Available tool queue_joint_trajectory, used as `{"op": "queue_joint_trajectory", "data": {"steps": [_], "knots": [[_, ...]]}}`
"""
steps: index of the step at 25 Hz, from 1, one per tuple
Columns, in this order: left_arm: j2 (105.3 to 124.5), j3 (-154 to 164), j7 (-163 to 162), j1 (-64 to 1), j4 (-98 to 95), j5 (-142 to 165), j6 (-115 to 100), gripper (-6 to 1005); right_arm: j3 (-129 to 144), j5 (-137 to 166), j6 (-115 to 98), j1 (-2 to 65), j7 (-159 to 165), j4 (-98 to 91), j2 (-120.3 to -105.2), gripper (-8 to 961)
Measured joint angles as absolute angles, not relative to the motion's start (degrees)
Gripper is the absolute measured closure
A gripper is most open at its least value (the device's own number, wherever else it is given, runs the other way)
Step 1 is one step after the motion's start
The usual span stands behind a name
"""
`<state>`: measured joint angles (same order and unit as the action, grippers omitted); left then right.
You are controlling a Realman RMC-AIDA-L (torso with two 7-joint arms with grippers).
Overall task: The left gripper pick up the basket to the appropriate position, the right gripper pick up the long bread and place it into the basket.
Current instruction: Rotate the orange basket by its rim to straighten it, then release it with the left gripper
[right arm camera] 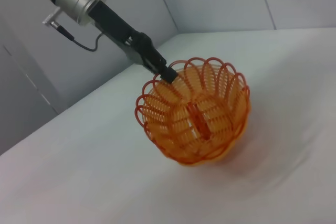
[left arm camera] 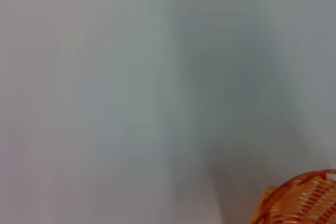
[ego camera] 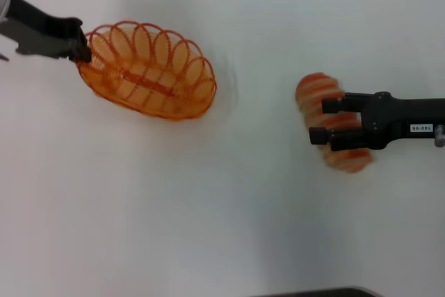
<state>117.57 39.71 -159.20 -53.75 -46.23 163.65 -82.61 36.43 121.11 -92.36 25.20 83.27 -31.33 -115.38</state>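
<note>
Pinching the orange wire basket's (ego camera: 147, 69) looped rim, my left gripper (ego camera: 82, 51) tilted it; right gripper (ego camera: 321, 120) was open over the striped bread (ego camera: 321, 90).

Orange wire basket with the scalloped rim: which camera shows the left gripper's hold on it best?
The right wrist view: the left gripper pinches the rim of the orange wire basket, which looks tipped. The head view shows the same hold from above; the left wrist view catches only a basket edge.
</note>
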Motion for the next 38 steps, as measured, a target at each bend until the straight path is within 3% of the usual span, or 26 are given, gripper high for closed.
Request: {"op": "queue_joint_trajectory", "data": {"steps": [5,15,22,28,38], "knots": [[118.61,36.52,-163.52,-51.96,-46.26,163.00,-82.73,901,36.71,121.11,-92.22,25.29,81.73,-31.32,-115.18,31],[119.48,30.94,-165.63,-44.76,-47.89,154.13,-82.25,893,36.88,121.11,-92.10,25.13,78.11,-31.26,-115.13,32],[119.58,31.31,-166.23,-43.13,-47.94,154.44,-81.83,887,36.96,121.17,-91.95,25.35,77.32,-31.15,-115.30,34],[119.37,31.53,-165.89,-42.50,-48.05,154.47,-83.28,818,37.00,121.20,-92.10,25.92,77.86,-31.08,-115.48,35],[117.03,30.94,-153.52,-40.06,-49.71,152.44,-84.29,626,35.52,120.77,-94.45,26.34,83.13,-31.46,-115.16,37]]}}
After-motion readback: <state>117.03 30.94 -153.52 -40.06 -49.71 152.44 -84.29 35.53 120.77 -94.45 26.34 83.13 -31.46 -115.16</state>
